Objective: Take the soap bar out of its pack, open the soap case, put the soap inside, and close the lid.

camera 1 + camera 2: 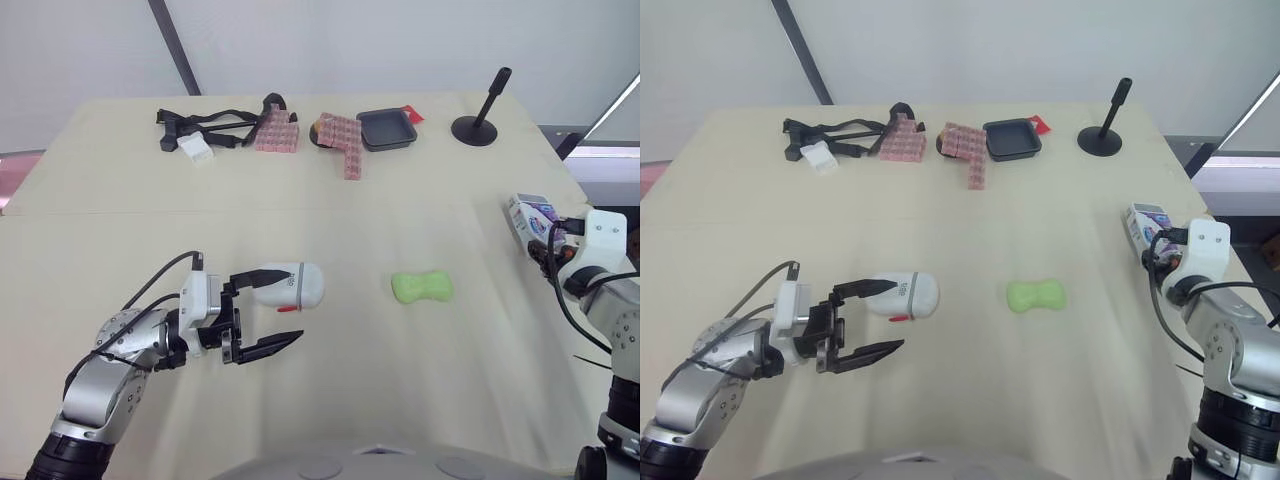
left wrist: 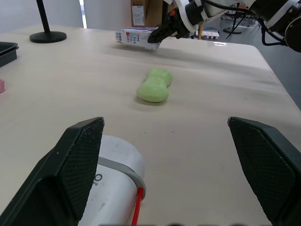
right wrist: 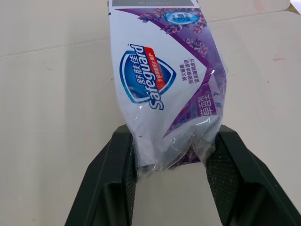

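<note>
- Unpacking looks done: the green soap bar lies bare on the table, just right of frame centre.
- Right gripper, at the right edge of the head view, is pinched on the pack, which still looks filled out and is crumpled only at its plastic end.
- Left gripper, lower left, has its fingers spread wide. The white soap case sits against one finger, ungripped.
- Case lid looks closed.
- Left to do: open the case, put the soap in, close the lid.

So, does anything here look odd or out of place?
Nothing is spilled or broken. Only the green soap bar lies bare on the table, while the right pincer pinches the crumpled end of the pack.
</note>
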Available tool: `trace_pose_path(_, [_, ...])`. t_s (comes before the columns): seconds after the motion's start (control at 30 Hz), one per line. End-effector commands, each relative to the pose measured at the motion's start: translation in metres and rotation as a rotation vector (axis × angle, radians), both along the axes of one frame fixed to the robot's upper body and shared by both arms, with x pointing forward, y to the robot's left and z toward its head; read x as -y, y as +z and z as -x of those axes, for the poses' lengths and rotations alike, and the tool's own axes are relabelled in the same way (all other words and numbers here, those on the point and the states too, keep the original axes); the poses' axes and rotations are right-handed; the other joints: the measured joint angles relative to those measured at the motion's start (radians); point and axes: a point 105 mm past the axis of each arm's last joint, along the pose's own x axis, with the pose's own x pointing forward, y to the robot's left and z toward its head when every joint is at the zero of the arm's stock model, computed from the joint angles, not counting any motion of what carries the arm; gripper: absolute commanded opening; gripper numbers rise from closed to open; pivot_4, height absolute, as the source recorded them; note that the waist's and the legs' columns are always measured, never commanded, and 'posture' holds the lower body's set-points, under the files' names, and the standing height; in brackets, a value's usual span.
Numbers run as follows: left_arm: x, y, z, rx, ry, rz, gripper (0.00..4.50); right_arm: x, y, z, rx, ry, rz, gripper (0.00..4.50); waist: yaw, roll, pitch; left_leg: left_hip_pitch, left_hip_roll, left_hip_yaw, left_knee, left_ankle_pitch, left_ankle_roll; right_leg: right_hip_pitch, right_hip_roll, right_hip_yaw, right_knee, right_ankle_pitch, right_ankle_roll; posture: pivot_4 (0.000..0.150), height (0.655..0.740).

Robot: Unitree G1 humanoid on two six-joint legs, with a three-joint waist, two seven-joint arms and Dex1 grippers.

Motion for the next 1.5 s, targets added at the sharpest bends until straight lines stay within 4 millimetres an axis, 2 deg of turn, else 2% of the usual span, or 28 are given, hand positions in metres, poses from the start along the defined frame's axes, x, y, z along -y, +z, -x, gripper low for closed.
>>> trace_pose_path(0.03, [0.005,0.011,0.006,0.045,-0.039,0.026,4.50,0.006,0.012,0.001,0.033,0.013,0.030,2.60,0.000,0.000,0.000,0.000,0.000,0.000,0.000,0.000,0.000,0.000,0.000,0.000,0.000,0.000,0.000,0.150,0.7400])
trace_pose_path(0.07, [0.005,0.011,0.007,0.048,-0.044,0.023,4.50,0.006,0.013,0.001,0.032,0.021,0.039,3.01,0.000,0.000,0.000,0.000,0.000,0.000,0.000,0.000,0.000,0.000,0.000,0.000,0.000,0.000,0.000,0.150,0.7400])
trace_pose_path(0.13, [0.006,0.011,0.007,0.053,-0.046,0.022,4.50,0.007,0.013,0.002,0.033,0.026,0.053,3.50,0.000,0.000,0.000,0.000,0.000,0.000,0.000,0.000,0.000,0.000,0.000,0.000,0.000,0.000,0.000,0.150,0.7400])
trace_pose_path(0.23, [0.006,0.010,0.005,0.060,-0.039,0.017,4.50,0.008,0.016,0.001,0.040,0.046,0.089,4.47,0.000,0.000,0.000,0.000,0.000,0.000,0.000,0.000,0.000,0.000,0.000,0.000,0.000,0.000,0.000,0.150,0.7400])
trace_pose_path(0.37, [0.006,0.008,0.003,0.078,-0.037,0.000,4.50,0.007,0.021,0.001,0.055,0.068,0.115,4.47,0.000,0.000,0.000,0.000,0.000,0.000,0.000,0.000,0.000,0.001,0.000,0.000,0.000,0.000,0.000,0.150,0.7400])
trace_pose_path(0.57, [0.004,0.006,0.001,0.080,-0.034,-0.011,4.50,-0.009,0.054,-0.009,0.199,0.246,0.209,4.47,-0.001,0.001,0.000,0.001,0.000,0.000,0.000,0.000,0.000,0.001,0.000,0.000,0.000,0.000,0.000,0.150,0.7400])
trace_pose_path(0.67, [0.001,0.005,0.000,0.093,-0.039,-0.039,4.50,-0.034,0.073,-0.010,0.290,0.472,0.283,4.47,-0.002,0.001,0.000,0.000,0.001,0.000,0.000,0.000,0.001,0.001,0.000,0.000,0.000,0.000,0.000,0.150,0.7400])
trace_pose_path(0.77, [-0.005,0.002,-0.009,0.086,-0.023,-0.071,4.50,-0.079,0.089,0.004,0.433,0.779,0.207,4.47,-0.004,0.000,0.000,0.000,0.002,0.000,0.000,0.001,0.001,0.001,0.000,0.000,0.000,0.000,0.000,0.150,0.7400])
trace_pose_path(0.93, [-0.005,0.000,-0.018,0.056,-0.050,-0.110,4.50,-0.111,0.072,0.034,0.466,1.098,0.153,4.47,0.002,-0.001,-0.001,-0.001,0.003,-0.001,0.000,0.001,0.003,0.001,-0.003,-0.001,0.000,0.000,0.000,0.150,0.7400])
trace_pose_path(1.03, [-0.006,-0.004,-0.021,0.069,-0.085,-0.172,4.50,-0.119,0.054,0.055,0.438,1.268,0.142,4.47,0.002,-0.001,-0.001,-0.002,0.002,0.000,0.001,0.002,0.005,0.000,-0.004,-0.001,0.000,0.000,0.000,0.150,0.7400])
trace_pose_path(1.13, [-0.004,-0.004,-0.027,0.091,-0.118,-0.228,4.50,-0.117,0.036,0.070,0.402,1.382,0.122,4.47,-0.003,-0.002,-0.001,-0.002,0.002,-0.001,0.001,0.002,0.005,0.000,-0.005,-0.001,0.000,0.000,0.000,0.150,0.7400])
trace_pose_path(1.27, [-0.003,-0.001,-0.035,0.096,-0.167,-0.296,4.50,-0.107,0.020,0.080,0.378,1.484,0.124,4.47,-0.011,-0.002,-0.001,-0.003,0.002,-0.001,0.003,0.003,0.006,0.000,-0.006,-0.002,0.002,0.000,-0.001,0.150,0.7400])
trace_pose_path(1.4, [-0.005,0.001,-0.041,0.105,-0.188,-0.347,4.50,-0.099,0.014,0.080,0.376,1.498,0.130,4.47,-0.022,-0.002,-0.002,-0.003,0.002,-0.001,0.003,0.003,0.007,0.000,-0.005,-0.002,0.003,0.000,-0.001,0.150,0.7400])
trace_pose_path(1.5, [-0.008,0.006,-0.054,0.120,-0.170,-0.395,4.50,-0.093,0.011,0.078,0.371,1.481,0.144,4.47,-0.023,-0.002,-0.002,-0.004,0.002,-0.001,0.004,0.003,0.008,0.000,-0.006,-0.003,0.003,0.000,-0.001,0.150,0.7400])
